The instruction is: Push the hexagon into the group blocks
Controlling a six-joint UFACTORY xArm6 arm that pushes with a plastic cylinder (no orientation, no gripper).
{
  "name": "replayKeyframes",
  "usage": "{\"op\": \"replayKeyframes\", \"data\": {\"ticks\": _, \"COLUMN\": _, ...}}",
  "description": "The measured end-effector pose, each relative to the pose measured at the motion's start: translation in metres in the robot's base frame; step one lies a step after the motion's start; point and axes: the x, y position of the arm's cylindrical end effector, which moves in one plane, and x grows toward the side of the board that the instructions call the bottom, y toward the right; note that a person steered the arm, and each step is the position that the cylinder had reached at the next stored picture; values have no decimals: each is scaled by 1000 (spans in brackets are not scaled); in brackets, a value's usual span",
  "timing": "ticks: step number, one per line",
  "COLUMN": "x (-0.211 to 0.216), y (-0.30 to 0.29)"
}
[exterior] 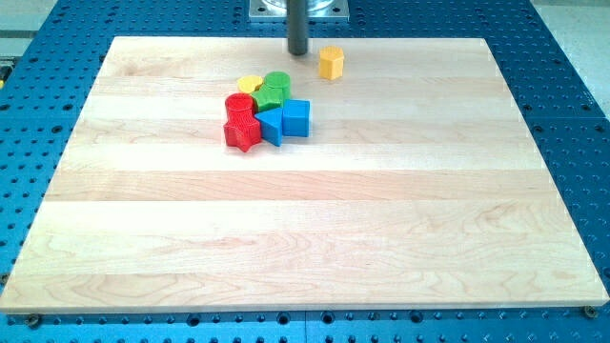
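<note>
A yellow-orange hexagon block stands alone near the view's top edge of the wooden board. A group of blocks lies to its lower left: a yellow block, a green block, a red block, a red star-shaped block, a blue triangular block and a blue cube. They sit close together, touching. My tip is at the board's top edge, just left of the hexagon with a small gap, and above the group.
The wooden board lies on a blue perforated table. The arm's mount shows at the view's top centre.
</note>
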Motion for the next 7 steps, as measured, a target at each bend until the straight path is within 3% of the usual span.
{"op": "replayKeyframes", "data": {"ticks": 1, "x": 40, "y": 8}}
{"op": "replayKeyframes", "data": {"ticks": 2, "x": 52, "y": 30}}
{"op": "replayKeyframes", "data": {"ticks": 3, "x": 31, "y": 51}}
{"op": "replayKeyframes", "data": {"ticks": 4, "x": 56, "y": 83}}
{"op": "replayKeyframes", "data": {"ticks": 7, "x": 93, "y": 21}}
